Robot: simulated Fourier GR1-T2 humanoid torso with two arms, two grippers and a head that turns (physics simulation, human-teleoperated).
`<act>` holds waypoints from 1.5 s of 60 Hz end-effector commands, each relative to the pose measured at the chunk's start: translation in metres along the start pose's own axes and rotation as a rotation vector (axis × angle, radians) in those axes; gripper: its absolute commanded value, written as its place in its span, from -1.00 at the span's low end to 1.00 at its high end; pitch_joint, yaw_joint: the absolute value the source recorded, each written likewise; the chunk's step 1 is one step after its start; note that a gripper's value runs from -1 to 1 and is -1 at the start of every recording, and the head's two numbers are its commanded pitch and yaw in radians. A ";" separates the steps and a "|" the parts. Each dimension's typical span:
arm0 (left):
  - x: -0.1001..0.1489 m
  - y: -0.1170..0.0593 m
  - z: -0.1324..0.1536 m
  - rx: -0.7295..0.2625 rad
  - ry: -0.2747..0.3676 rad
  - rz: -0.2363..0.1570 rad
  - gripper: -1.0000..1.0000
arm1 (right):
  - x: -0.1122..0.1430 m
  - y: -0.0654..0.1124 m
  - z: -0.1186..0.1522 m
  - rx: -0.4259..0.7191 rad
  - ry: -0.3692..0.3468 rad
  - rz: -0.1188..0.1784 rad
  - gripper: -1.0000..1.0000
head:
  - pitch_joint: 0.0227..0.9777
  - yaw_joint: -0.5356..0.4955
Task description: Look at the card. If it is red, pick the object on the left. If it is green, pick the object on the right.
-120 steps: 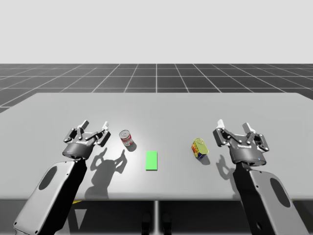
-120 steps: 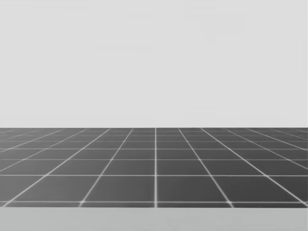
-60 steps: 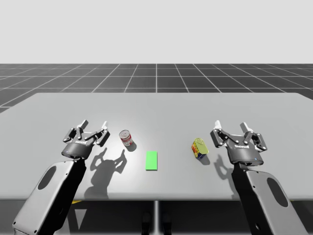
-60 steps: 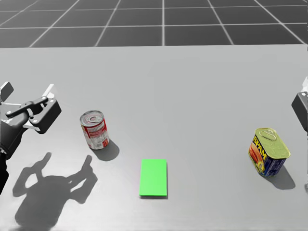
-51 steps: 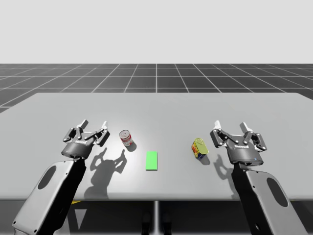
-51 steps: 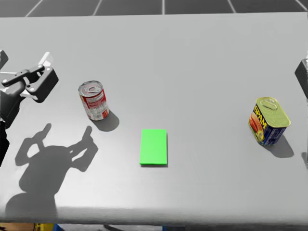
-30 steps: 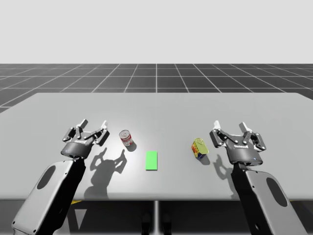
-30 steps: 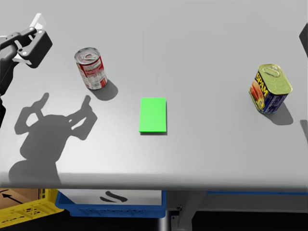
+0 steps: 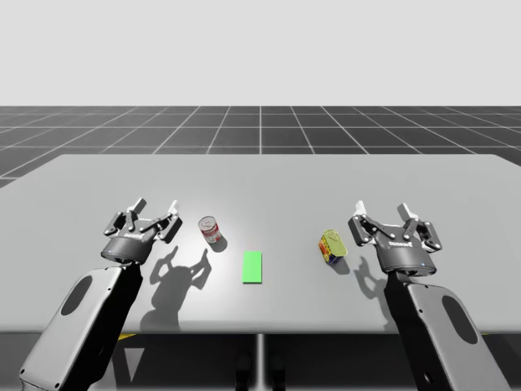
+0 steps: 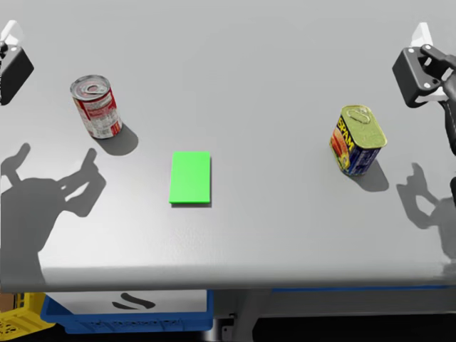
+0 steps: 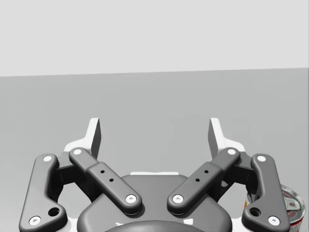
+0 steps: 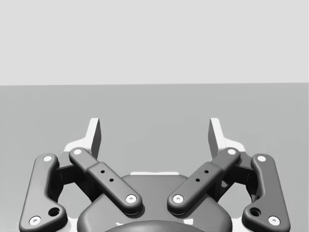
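Note:
A green card (image 9: 252, 266) (image 10: 190, 177) lies flat near the table's front middle. Left of it stands a red and white round can (image 9: 212, 231) (image 10: 96, 106), upright. Right of the card sits a yellow and blue boxy tin (image 9: 332, 247) (image 10: 357, 140). My left gripper (image 9: 155, 209) (image 11: 154, 133) hovers open just left of the red can, which peeks in beside it (image 11: 292, 212). My right gripper (image 9: 385, 213) (image 12: 154, 133) hangs open a little right of the tin, nothing between its fingers. One of its fingers (image 10: 422, 35) appears at the head view's far right edge.
The grey table (image 9: 269, 183) stretches wide behind the objects. Below its front edge sit a blue bin (image 10: 128, 313) and a yellow crate (image 10: 14, 310). Dark gridded floor (image 9: 260, 126) lies beyond the table.
My head has turned down from the horizon to the table, then a little right. My right gripper crept slightly left towards the tin. Left arm and objects kept still.

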 end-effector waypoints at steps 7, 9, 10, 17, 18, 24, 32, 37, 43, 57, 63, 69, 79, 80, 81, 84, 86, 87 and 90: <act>-0.001 -0.001 0.000 -0.005 -0.001 -0.004 -1.00 | 0.000 -0.001 0.000 -0.001 -0.001 0.001 -1.00 | 0.83 -0.28; -0.001 -0.002 0.000 -0.005 -0.001 -0.004 -1.00 | 0.000 -0.001 0.000 -0.001 -0.001 0.001 -1.00 | 0.82 -0.31; -0.001 -0.002 0.000 -0.006 -0.001 -0.004 -1.00 | 0.000 -0.001 0.000 -0.001 -0.001 0.001 -1.00 | 0.82 -0.34; -0.002 -0.002 0.000 -0.005 -0.002 -0.003 -1.00 | 0.000 -0.001 0.000 -0.002 -0.002 0.000 -1.00 | 0.82 -0.45; -0.002 -0.002 0.000 -0.005 -0.002 -0.003 -1.00 | 0.000 -0.001 0.000 -0.002 -0.002 0.000 -1.00 | 0.82 -0.48; -0.002 -0.002 0.000 -0.005 -0.002 -0.003 -1.00 | 0.001 -0.002 0.000 -0.002 -0.003 -0.001 -1.00 | 0.83 -0.57; -0.002 -0.002 0.000 -0.005 -0.002 -0.003 -1.00 | 0.001 -0.002 0.000 -0.001 -0.004 0.000 -1.00 | 0.81 -0.64; -0.002 -0.002 0.000 -0.005 -0.002 -0.003 -1.00 | 0.001 -0.002 0.000 0.000 -0.005 0.002 -1.00 | 0.79 -0.65; -0.002 -0.002 0.000 -0.005 -0.002 -0.003 -1.00 | 0.001 -0.002 0.001 0.001 -0.005 -0.001 -1.00 | 0.77 -0.64; -0.002 -0.002 0.000 -0.005 -0.001 -0.002 -1.00 | 0.017 0.003 0.014 0.049 0.012 -0.069 -1.00 | 0.75 -0.63; -0.002 -0.002 0.000 -0.005 -0.001 -0.003 -1.00 | 0.023 0.007 0.026 0.082 0.018 -0.071 -1.00 | 0.75 -0.62; -0.002 -0.002 0.000 -0.005 -0.002 -0.002 -1.00 | 0.024 0.010 0.042 0.113 0.030 -0.073 -1.00 | 0.76 -0.61; -0.002 -0.003 0.000 -0.005 -0.002 -0.002 -1.00 | 0.014 0.008 0.072 0.135 0.074 -0.087 -1.00 | 0.77 -0.60; -0.002 -0.003 0.000 -0.005 -0.002 -0.002 -1.00 | 0.013 0.008 0.075 0.135 0.077 -0.085 -1.00 | 0.77 -0.60; -0.002 -0.003 0.000 -0.005 -0.002 -0.002 -1.00 | 0.011 0.008 0.079 0.138 0.083 -0.082 -1.00 | 0.77 -0.60; -0.002 -0.003 0.000 -0.005 -0.002 -0.002 -1.00 | 0.005 0.009 0.089 0.149 0.100 -0.087 -1.00 | 0.77 -0.60; -0.002 -0.003 0.000 -0.005 -0.002 -0.002 -1.00 | 0.002 0.010 0.092 0.153 0.104 -0.084 -1.00 | 0.77 -0.60; -0.002 -0.003 0.000 -0.005 -0.002 -0.002 -1.00 | 0.001 0.011 0.094 0.156 0.103 -0.081 -1.00 | 0.77 -0.60; -0.002 -0.003 0.000 -0.005 -0.002 -0.002 -1.00 | -0.004 0.013 0.101 0.171 0.118 -0.095 -1.00 | 0.77 -0.59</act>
